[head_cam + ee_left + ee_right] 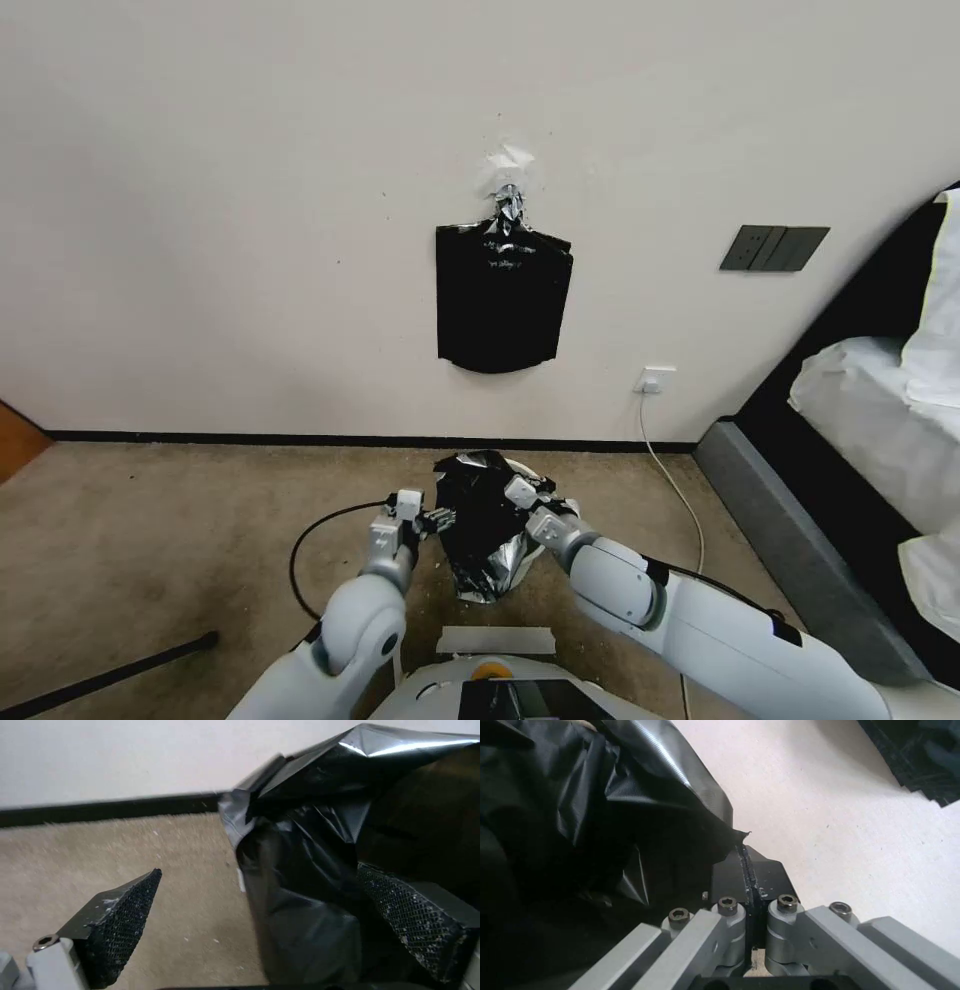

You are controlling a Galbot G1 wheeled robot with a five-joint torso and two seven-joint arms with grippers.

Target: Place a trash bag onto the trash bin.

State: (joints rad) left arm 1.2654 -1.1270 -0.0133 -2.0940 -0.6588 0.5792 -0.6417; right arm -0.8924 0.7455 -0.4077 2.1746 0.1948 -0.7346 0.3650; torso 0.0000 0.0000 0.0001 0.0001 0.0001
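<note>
Trash bag (487,525): crinkled black plastic, draped over the trash bin (522,467), whose white rim peeks out on the wall side. Your right gripper (744,851), beside the bin, has its fingers pressed together on the bag's edge. Your left gripper (260,915), opposite, stands with fingers apart, one pad (410,918) against the plastic.
</note>
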